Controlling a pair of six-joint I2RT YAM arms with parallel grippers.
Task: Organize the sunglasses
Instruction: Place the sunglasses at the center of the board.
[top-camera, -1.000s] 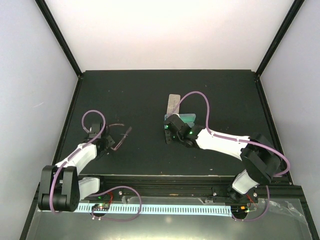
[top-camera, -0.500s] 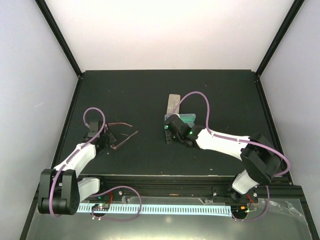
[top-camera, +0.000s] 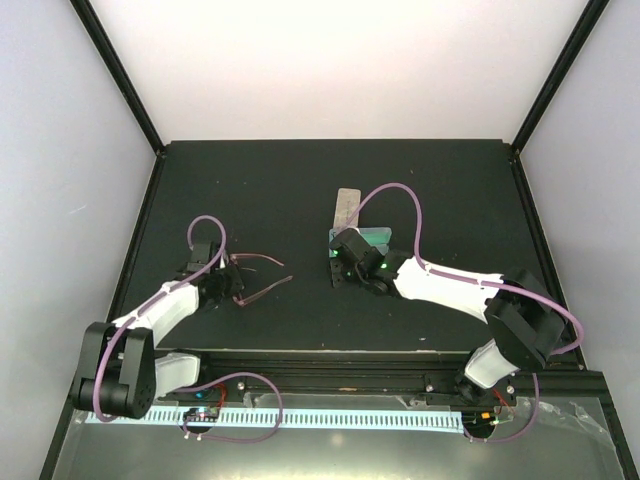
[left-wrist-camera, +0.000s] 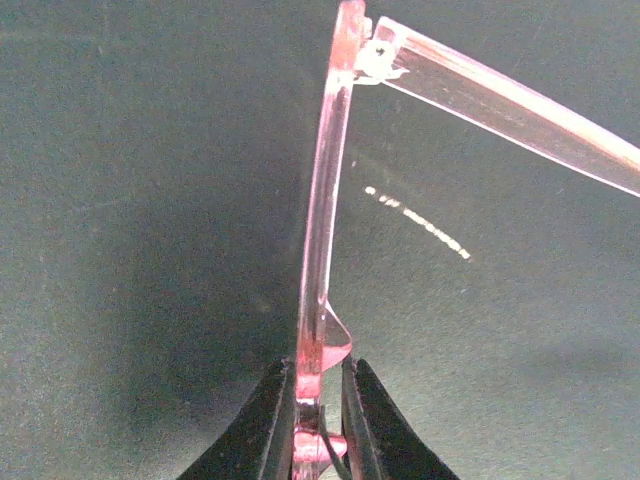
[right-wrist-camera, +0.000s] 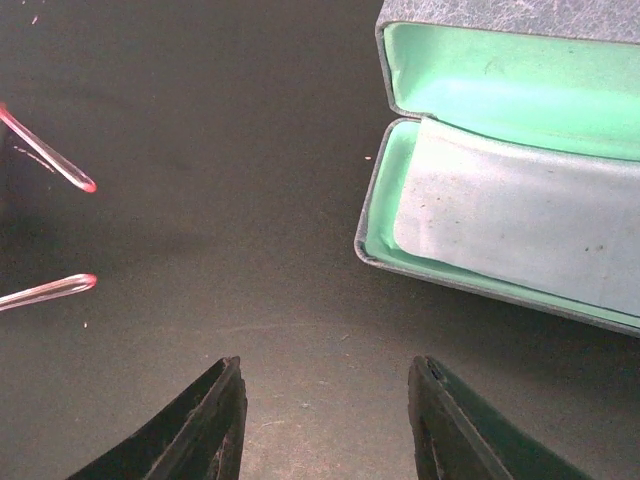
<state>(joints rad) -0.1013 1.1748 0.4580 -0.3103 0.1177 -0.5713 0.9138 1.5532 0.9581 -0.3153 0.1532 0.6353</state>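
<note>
The reddish-pink sunglasses (top-camera: 266, 291) are held by my left gripper (top-camera: 231, 284) over the left of the black table, temples open and pointing right. In the left wrist view the gripper (left-wrist-camera: 320, 405) is shut on the pink frame (left-wrist-camera: 318, 250) near its bridge. My right gripper (top-camera: 338, 268) is open and empty, low over the table just left of an open case (top-camera: 368, 240). In the right wrist view the gripper (right-wrist-camera: 325, 400) faces bare table, with the pink temple tips (right-wrist-camera: 62, 288) at the left. The black-framed sunglasses are out of view.
The open grey case (right-wrist-camera: 372, 215) has a green lining and a light blue cloth (right-wrist-camera: 520, 240) lying in it. A closed beige-grey case (top-camera: 347, 207) lies just behind it. Black rails edge the table on the left, right and back.
My left gripper has moved right toward the table's centre with the pink sunglasses, whose temples now point right. The right arm has barely moved.
</note>
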